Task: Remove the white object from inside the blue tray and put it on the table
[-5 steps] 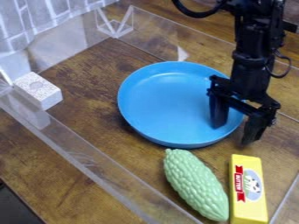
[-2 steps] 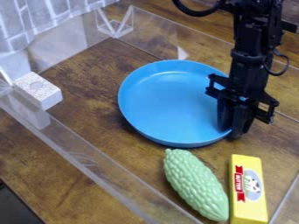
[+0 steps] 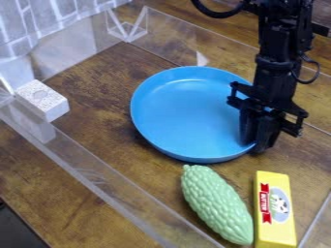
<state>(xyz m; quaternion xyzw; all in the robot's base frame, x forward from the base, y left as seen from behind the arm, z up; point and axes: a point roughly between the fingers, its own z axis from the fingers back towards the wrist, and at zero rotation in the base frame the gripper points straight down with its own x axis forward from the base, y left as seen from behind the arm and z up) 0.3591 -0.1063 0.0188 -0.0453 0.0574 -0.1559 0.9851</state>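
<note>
The blue tray [image 3: 181,116] lies in the middle of the dark wooden table [image 3: 110,70], and its visible floor is bare. My gripper [image 3: 262,145] points straight down at the tray's right rim. Its black fingers [image 3: 257,134] are drawn together into one narrow stem. The white object is hidden. No white shows in the tray or between the fingers, and the fingers cover whatever may sit at their tips.
A green bumpy gourd [image 3: 216,203] lies in front of the tray, with a yellow box [image 3: 274,208] right beside it. Clear plastic walls [image 3: 77,145] fence the table. A pale speckled block [image 3: 39,97] rests by the left wall.
The fingers stood apart over the tray's right rim a second ago and have since closed together. The arm has stayed in the same spot.
</note>
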